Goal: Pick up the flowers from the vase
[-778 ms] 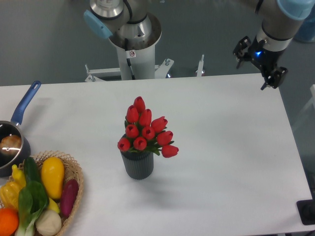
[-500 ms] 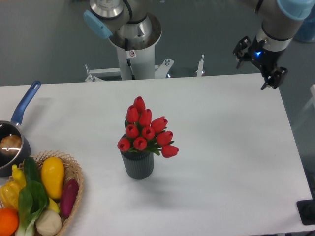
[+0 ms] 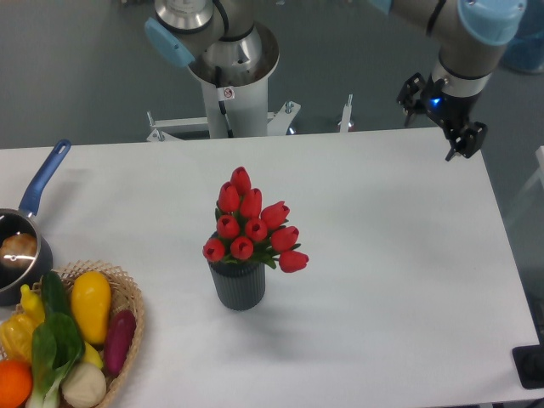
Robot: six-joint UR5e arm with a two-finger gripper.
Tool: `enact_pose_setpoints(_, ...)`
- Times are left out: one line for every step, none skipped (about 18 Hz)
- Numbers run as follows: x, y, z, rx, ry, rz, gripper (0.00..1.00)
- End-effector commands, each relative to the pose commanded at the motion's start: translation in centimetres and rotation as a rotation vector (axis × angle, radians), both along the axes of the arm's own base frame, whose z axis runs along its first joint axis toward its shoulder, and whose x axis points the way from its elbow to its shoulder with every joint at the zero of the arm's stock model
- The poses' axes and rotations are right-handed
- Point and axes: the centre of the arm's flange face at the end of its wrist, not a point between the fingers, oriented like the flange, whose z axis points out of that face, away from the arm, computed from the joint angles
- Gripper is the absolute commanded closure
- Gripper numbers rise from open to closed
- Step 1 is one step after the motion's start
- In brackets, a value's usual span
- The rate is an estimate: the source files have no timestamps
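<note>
The flowers [image 3: 249,223], a bunch of red tulip buds with green leaves, stand in the vase [image 3: 239,284], a small dark grey ribbed cylinder near the middle of the white table. My gripper [image 3: 431,118] hangs open and empty over the table's far right edge, well to the right of and behind the flowers. Its two black fingers are spread apart.
A blue-handled steel saucepan [image 3: 22,243] sits at the left edge. A wicker basket [image 3: 127,297] of colourful vegetables stands at the front left corner. The arm's base column [image 3: 228,81] rises behind the table's far edge. A dark object [image 3: 531,365] sits off the table's front right.
The gripper has shifted slightly left and down along the far right edge. The flowers and vase have not moved.
</note>
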Motion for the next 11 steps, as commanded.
enact_pose_setpoints(0.4, 0.1, -0.4, 0.022, -0.009, 0.017, 0.0)
enact_pose_setpoints(1.0, 0.6, -0.2, 0.065, -0.006, 0.074, 0.0)
enact_pose_setpoints(2.3, 0.7, 0.9, 0.118, 0.011, 0.15, 0.0)
enact_pose_setpoints(3.6, 1.1, 1.1, 0.165, 0.006, 0.207, 0.0)
enact_pose_setpoints(4.5, 1.3, 1.6, 0.206, 0.01, 0.232, 0.0)
enact_pose_setpoints(5.0, 1.5, 2.1, 0.239, 0.013, 0.233, 0.0)
enact_pose_setpoints(5.6, 1.7, 2.1, 0.262, 0.001, 0.227, 0.0)
enact_pose_setpoints(6.4, 1.8, 2.3, 0.285, -0.013, 0.221, 0.0)
enact_pose_setpoints(7.6, 2.3, 2.0, 0.304, -0.031, 0.2, 0.0)
enact_pose_setpoints(8.7, 2.7, 1.8, 0.315, -0.045, 0.183, 0.0)
enact_pose_setpoints(9.6, 3.2, 1.0, 0.318, -0.063, 0.171, 0.0)
